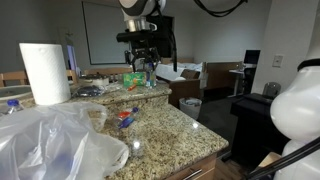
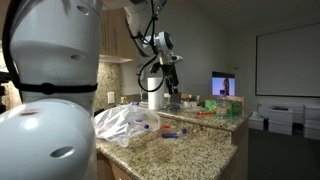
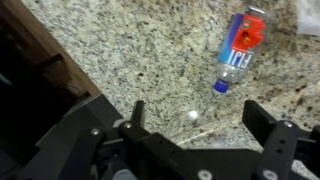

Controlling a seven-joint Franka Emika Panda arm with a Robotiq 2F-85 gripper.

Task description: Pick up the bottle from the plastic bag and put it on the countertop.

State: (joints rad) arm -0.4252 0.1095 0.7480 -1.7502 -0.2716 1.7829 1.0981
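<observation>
The small red-and-blue bottle [image 3: 238, 50] lies on its side on the speckled granite countertop [image 3: 130, 50]. It also shows in both exterior views [image 1: 126, 118] [image 2: 170, 133], just beside the crinkled whitish plastic bag [image 1: 50, 140] [image 2: 125, 122] and outside it. My gripper [image 3: 195, 110] is open and empty. It hangs well above the counter [image 1: 143, 62] [image 2: 172, 93], apart from the bottle. A whitish edge of the bag shows in the top right corner of the wrist view [image 3: 308, 15].
A paper towel roll [image 1: 45, 72] [image 2: 155, 98] stands at the counter's back. A green item [image 1: 133, 78] [image 2: 218, 105] lies on the far counter. A bin [image 1: 190, 105] stands on the floor beyond. The counter's rounded edge [image 1: 200, 135] is near the bottle.
</observation>
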